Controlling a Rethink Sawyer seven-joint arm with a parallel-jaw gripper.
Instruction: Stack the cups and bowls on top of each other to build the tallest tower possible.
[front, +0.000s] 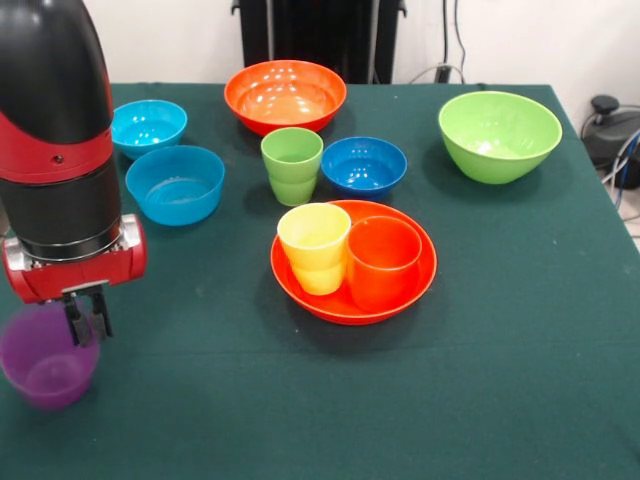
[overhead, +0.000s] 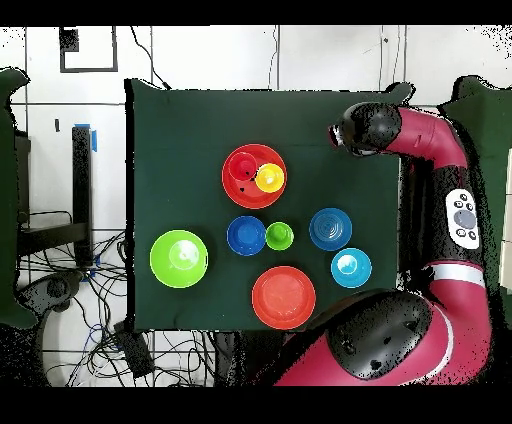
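Observation:
My gripper (front: 88, 312) hangs at the front view's lower left, its two fingers close together astride the right rim of the purple cup (front: 47, 362), apparently gripping its wall. In the overhead view the arm's wrist (overhead: 365, 128) hides both. A large orange bowl (front: 300, 285) (overhead: 232, 190) holds the yellow cup (front: 314, 248) (overhead: 269, 178) and the orange cup (front: 383, 262) (overhead: 242, 170) side by side. The green cup (front: 292, 165) (overhead: 279, 236) stands upright beside the dark blue bowl (front: 364, 165) (overhead: 246, 235).
The second orange bowl (front: 285, 95) (overhead: 283, 297) sits nearest the robot. Two light blue bowls (front: 148, 125) (front: 175, 183) sit between it and my arm. The lime green bowl (front: 499, 135) (overhead: 179, 258) stands alone on the far side. The purple cup is near the table's edge.

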